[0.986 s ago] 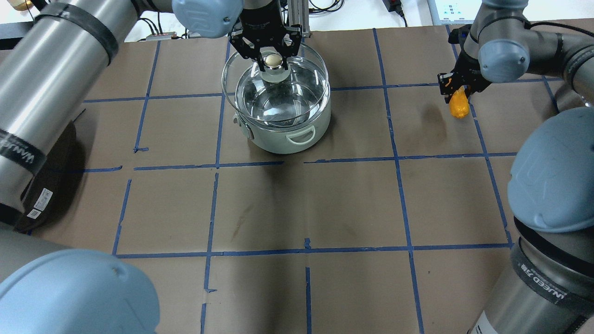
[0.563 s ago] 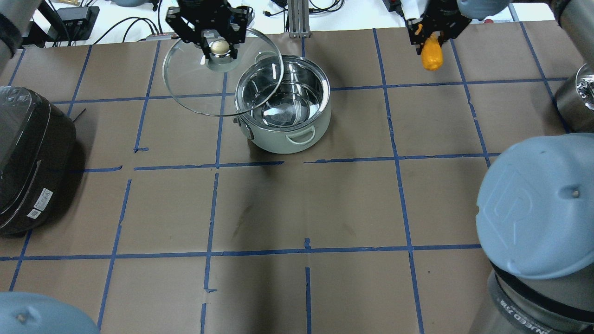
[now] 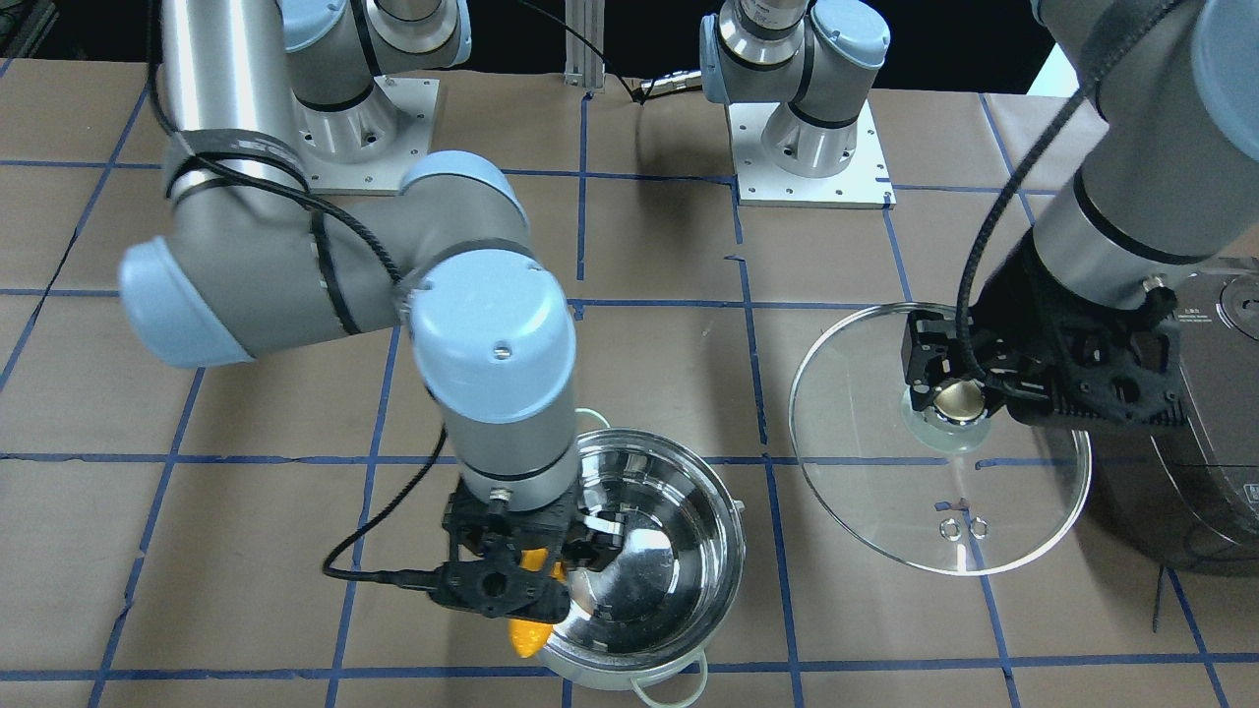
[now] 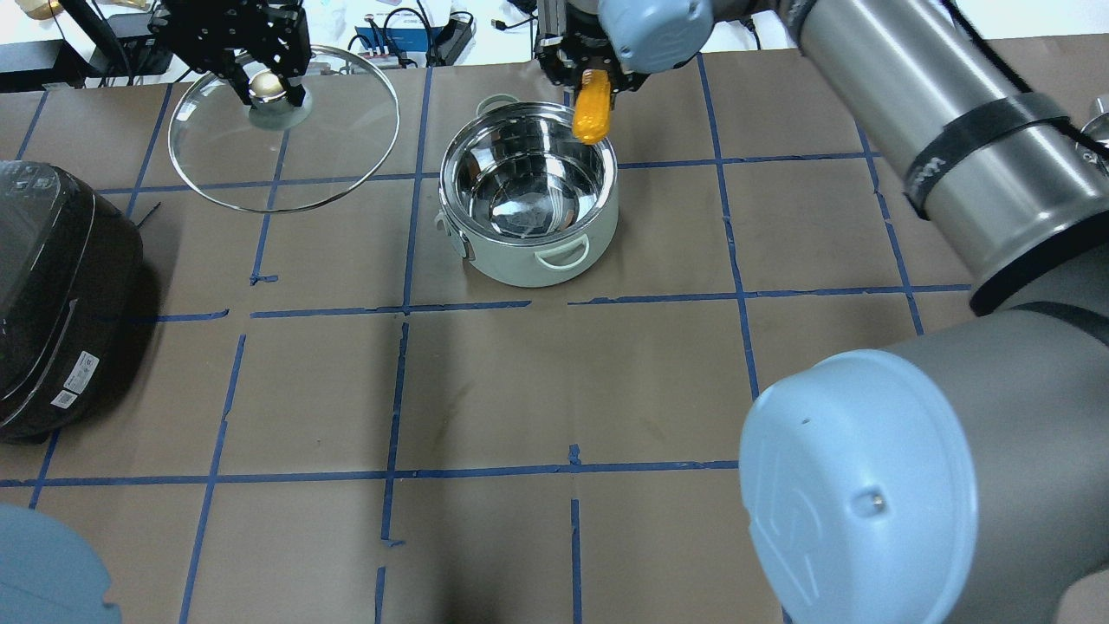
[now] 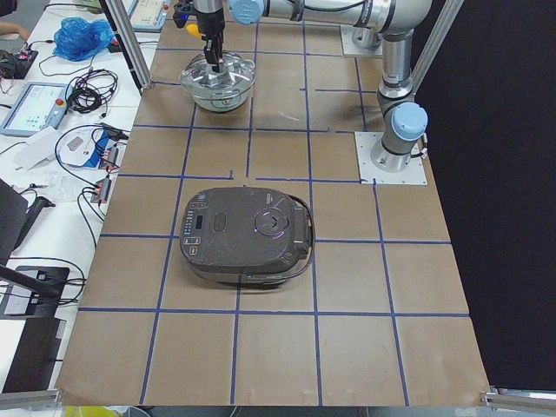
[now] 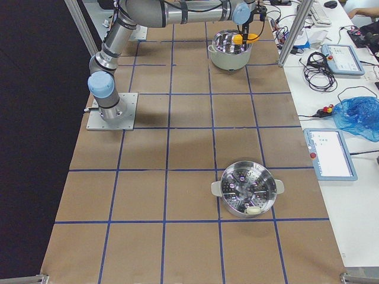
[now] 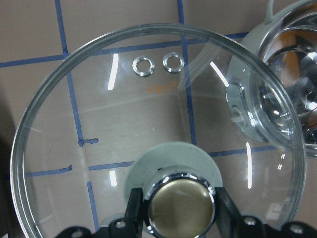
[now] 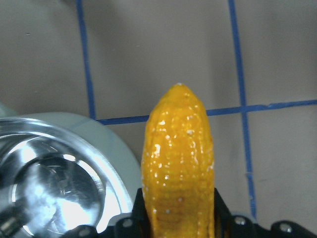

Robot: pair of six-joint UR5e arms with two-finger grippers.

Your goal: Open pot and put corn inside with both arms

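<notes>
The steel pot (image 4: 520, 264) stands open on the brown table, also in the front view (image 3: 723, 511). My left gripper (image 4: 269, 85) is shut on the knob of the glass lid (image 4: 338, 147) and holds it in the air to the left of the pot; it also shows in the front view (image 3: 959, 398) and the left wrist view (image 7: 181, 208). My right gripper (image 4: 591, 82) is shut on the yellow-orange corn (image 4: 591, 117), which hangs tip down over the pot's far rim. The corn also shows in the right wrist view (image 8: 179, 163) and the front view (image 3: 528, 637).
A dark rice cooker (image 4: 61, 295) sits on the table's left part, close under the lid-holding arm in the front view (image 3: 1200, 472). A second steel pot with a steamer insert (image 6: 247, 189) stands toward the right end. An aluminium post (image 4: 554, 26) rises behind the pot.
My left gripper lifted the lid off the pot and carried it left. My right gripper brought the corn from the right side over to the pot's far rim.
</notes>
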